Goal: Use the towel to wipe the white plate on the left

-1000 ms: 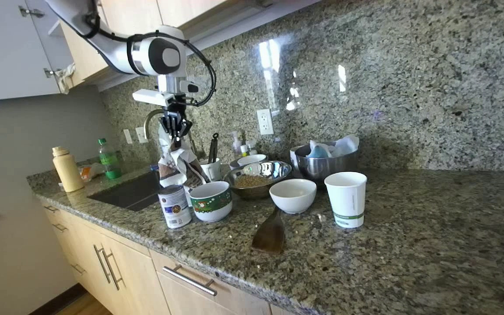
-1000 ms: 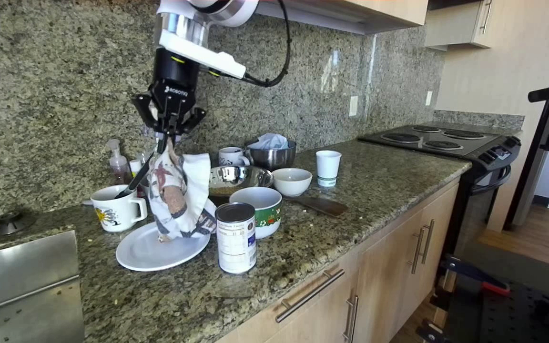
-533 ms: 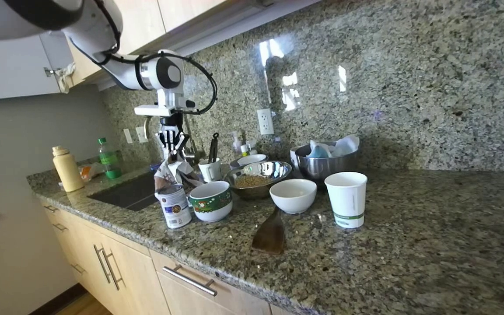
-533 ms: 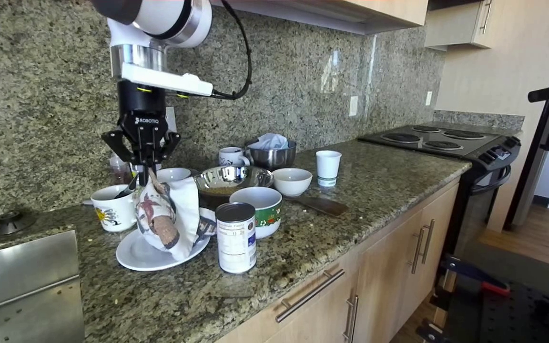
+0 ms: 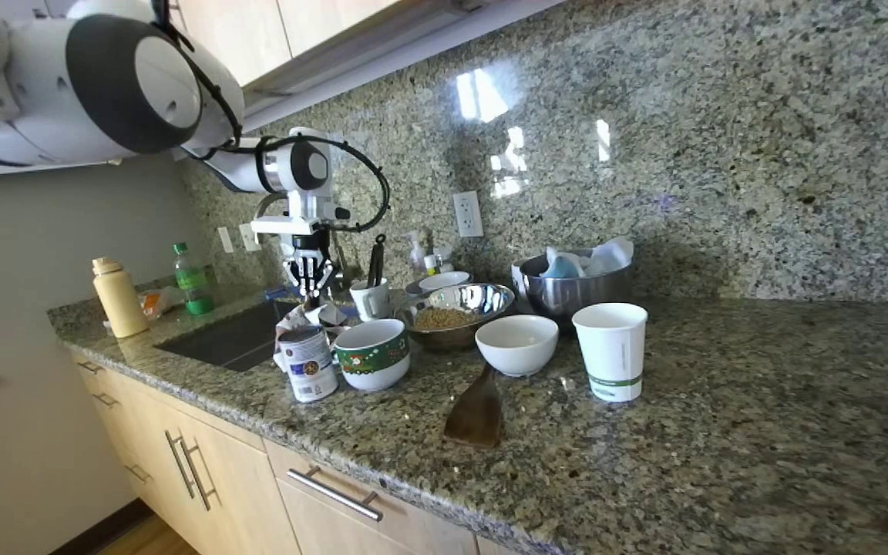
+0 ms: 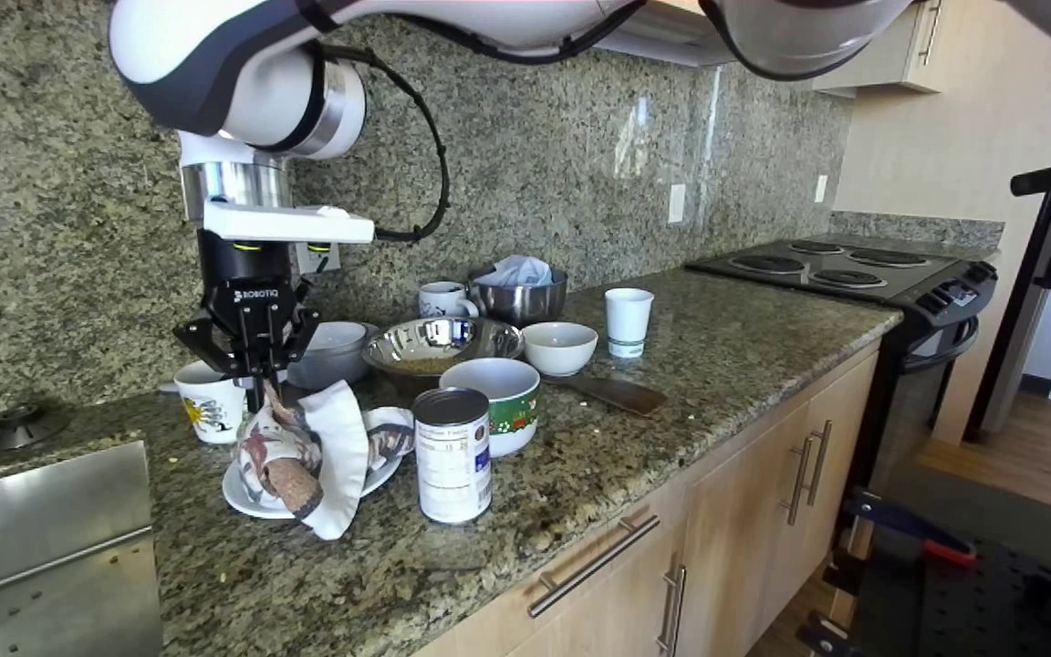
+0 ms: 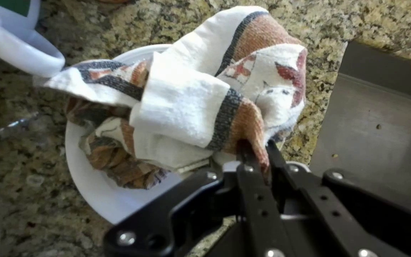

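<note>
The white plate [image 6: 241, 495] lies on the counter beside the sink, largely covered by the towel. The wrist view also shows its rim [image 7: 96, 194]. The towel [image 6: 343, 461] is white with orange, dark and red patterns. It lies bunched on the plate, with one white fold hanging past the near rim. My gripper [image 6: 261, 394] points down over the plate and is shut on a raised fold of the towel. The wrist view shows the towel [image 7: 187, 107] pinched between the fingers [image 7: 259, 153]. In an exterior view the can hides the plate and part of the towel [image 5: 328, 314].
A can [image 6: 452, 461] and a green-banded mug [image 6: 514, 418] stand close beside the plate. A flower mug [image 6: 211, 406] stands behind it. The sink [image 6: 46, 547] is on its other side. A metal bowl of grains [image 6: 443, 342], a white bowl [image 6: 560, 349] and a wooden spatula [image 6: 621, 394] are farther along.
My gripper has moved down and toward the sink, still holding the towel. The towel has gone from hanging over the plate to lying bunched on it, covering more of it.
</note>
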`<action>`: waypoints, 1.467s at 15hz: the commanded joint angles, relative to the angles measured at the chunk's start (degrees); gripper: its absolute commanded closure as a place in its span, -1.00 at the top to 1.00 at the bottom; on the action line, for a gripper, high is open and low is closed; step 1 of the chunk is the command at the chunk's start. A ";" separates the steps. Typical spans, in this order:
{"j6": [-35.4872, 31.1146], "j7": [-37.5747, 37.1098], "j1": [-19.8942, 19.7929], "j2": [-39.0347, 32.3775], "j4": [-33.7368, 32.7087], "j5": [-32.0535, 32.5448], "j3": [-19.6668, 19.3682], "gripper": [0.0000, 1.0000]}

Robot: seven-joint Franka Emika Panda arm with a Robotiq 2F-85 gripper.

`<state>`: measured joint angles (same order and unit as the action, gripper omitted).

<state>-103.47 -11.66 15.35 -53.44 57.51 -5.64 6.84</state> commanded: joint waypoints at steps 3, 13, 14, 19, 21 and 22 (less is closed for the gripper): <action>1.89 -3.10 0.33 -5.13 -7.06 0.35 -1.51 -0.95; 2.97 -2.35 -0.43 -7.33 -5.40 -0.97 -0.82 -0.95; 3.36 -2.95 -0.60 -7.04 -4.57 -1.04 -1.07 -0.95; 3.83 -7.03 -1.46 -5.71 -2.52 -0.82 -2.32 -0.95; 1.89 -8.80 -1.65 -5.97 -3.08 -0.81 -2.47 -0.95; 0.27 -9.47 -1.56 -6.27 -3.59 -0.79 -2.49 -0.95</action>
<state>-100.75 -18.47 13.80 -60.53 53.24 -5.96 4.90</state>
